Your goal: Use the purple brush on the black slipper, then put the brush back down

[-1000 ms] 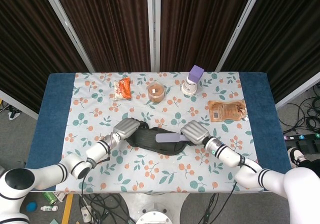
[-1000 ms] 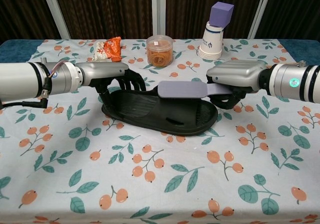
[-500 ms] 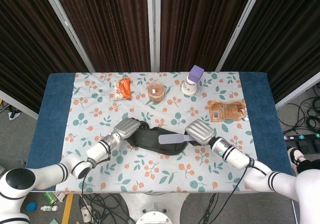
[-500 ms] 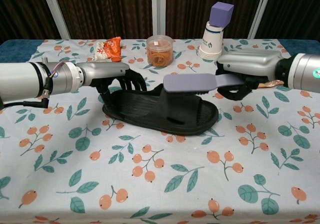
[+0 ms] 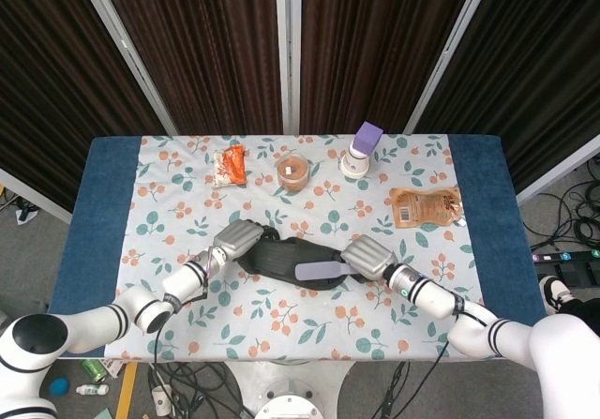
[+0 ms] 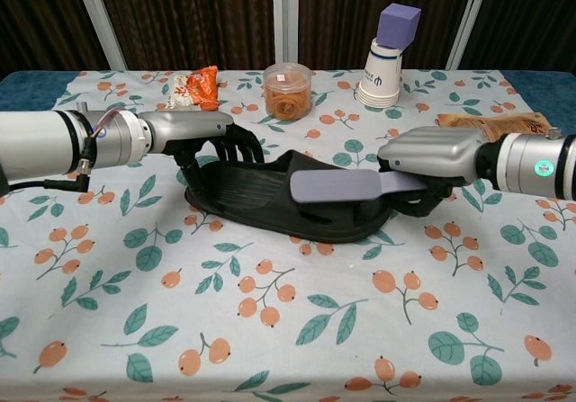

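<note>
Tablecloth point(image 6: 270, 357) busy; right hand point(image 6: 430, 159) hides purple brush point(image 6: 335, 186) handle end.

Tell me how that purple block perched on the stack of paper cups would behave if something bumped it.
The purple block would probably fall easily: it sits tilted on the top of the paper cups, apparently just resting there. The stack is tall and narrow, so it may tip too. The block looks light, possibly foam, though the pictures cannot confirm that.
</note>
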Controlling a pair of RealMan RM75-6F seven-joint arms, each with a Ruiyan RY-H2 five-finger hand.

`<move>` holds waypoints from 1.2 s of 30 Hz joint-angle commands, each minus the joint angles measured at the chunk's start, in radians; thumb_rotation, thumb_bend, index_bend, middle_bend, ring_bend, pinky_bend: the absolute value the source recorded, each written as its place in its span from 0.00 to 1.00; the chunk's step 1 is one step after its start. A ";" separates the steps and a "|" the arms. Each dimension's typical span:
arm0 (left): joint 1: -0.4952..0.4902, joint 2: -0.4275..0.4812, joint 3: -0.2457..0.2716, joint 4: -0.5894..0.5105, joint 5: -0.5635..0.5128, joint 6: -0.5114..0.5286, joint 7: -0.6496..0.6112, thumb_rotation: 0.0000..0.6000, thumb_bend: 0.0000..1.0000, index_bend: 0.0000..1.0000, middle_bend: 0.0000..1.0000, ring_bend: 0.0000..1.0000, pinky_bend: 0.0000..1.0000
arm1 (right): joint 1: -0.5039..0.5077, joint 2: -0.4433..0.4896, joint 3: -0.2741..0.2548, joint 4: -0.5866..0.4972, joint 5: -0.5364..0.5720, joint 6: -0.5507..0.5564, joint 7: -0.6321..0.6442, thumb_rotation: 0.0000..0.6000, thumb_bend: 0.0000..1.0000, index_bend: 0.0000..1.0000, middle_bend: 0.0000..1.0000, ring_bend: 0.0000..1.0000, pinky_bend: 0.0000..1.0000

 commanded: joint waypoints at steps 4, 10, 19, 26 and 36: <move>0.001 0.002 0.001 -0.005 0.006 0.008 -0.001 1.00 0.19 0.41 0.47 0.33 0.28 | -0.053 0.063 -0.030 -0.062 -0.042 0.120 0.046 1.00 0.93 1.00 0.99 1.00 1.00; 0.007 0.029 0.003 -0.046 0.017 0.027 -0.006 1.00 0.19 0.20 0.27 0.14 0.23 | -0.096 0.150 0.025 -0.097 0.012 0.219 0.106 1.00 0.93 1.00 0.99 1.00 1.00; 0.052 0.112 -0.025 -0.146 0.026 0.150 -0.007 1.00 0.17 0.12 0.14 0.05 0.12 | -0.129 0.165 0.056 -0.038 0.178 0.065 0.052 1.00 0.90 1.00 0.99 1.00 1.00; 0.134 0.235 -0.044 -0.255 0.005 0.277 0.003 1.00 0.16 0.12 0.14 0.05 0.12 | -0.137 0.122 0.074 0.017 0.238 -0.014 0.004 1.00 0.75 0.99 0.88 0.91 0.99; 0.192 0.294 -0.044 -0.276 -0.015 0.323 -0.027 1.00 0.16 0.12 0.14 0.05 0.12 | -0.142 0.094 0.098 0.014 0.295 -0.091 -0.042 1.00 0.42 0.27 0.33 0.22 0.34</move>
